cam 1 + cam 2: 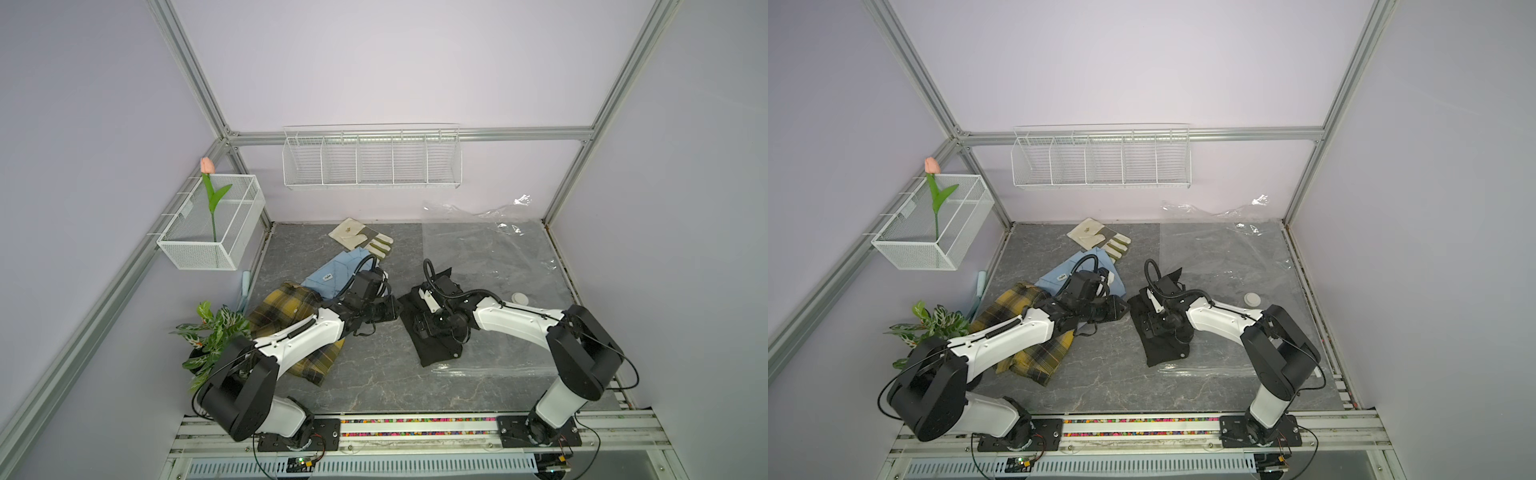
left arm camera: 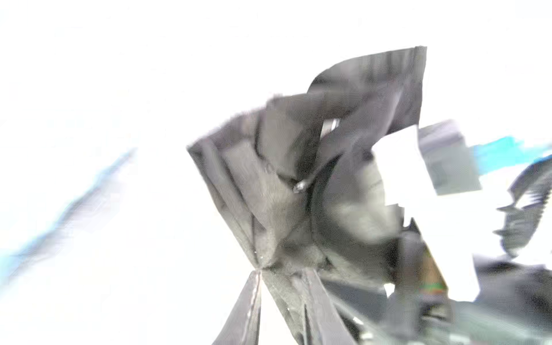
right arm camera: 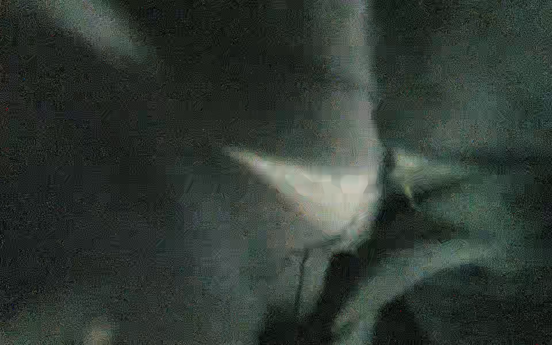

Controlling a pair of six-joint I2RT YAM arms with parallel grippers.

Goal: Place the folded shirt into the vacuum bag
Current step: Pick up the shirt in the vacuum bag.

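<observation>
Right claw (image 1: 428, 326): nose-down on the folded shirt (image 1: 436, 351) (black). The jaws are buried in cloth, so I can't tell whether they're apart or together. Its wrist view is just dark, blurred fabric, so it's pressed in close.

Left claw (image 1: 390, 311): at the shirt's corner on its side, touching or just beside it. Jaws part open; can't tell whether it holds anything, but its wrist view shows dark cloth right at the fingertips.

Shirt location: mid-counter, straddling the left edge of the vacuum bag (image 1: 498, 257). The bag lies flat over the right half of the counter (image 1: 374, 382), with its far end crumpled up the back wall. The zip strip (image 1: 498, 370) runs along the near edge, and the shirt's near corner sits just beside the strip's end. The valve (image 1: 520, 297) is on the bag past the right forearm, apart from the shirt. Can't tell if the shirt is under the film or on top of it.

My read: this is the insertion step, not finished, since part of the shirt lies outside the bag outline. The next move needs the bag mouth held open on one side while the shirt is slid further in without unfolding it. The film looks slippery and likely to drag along.

Clutter on the left: plaid shirt (image 1: 286, 307), blue garment (image 1: 328, 274), work glove (image 1: 361, 239).

Writing: the blue garment has a small tag and the glove a small mark. Both are too small to read, and there's no other text.
</observation>
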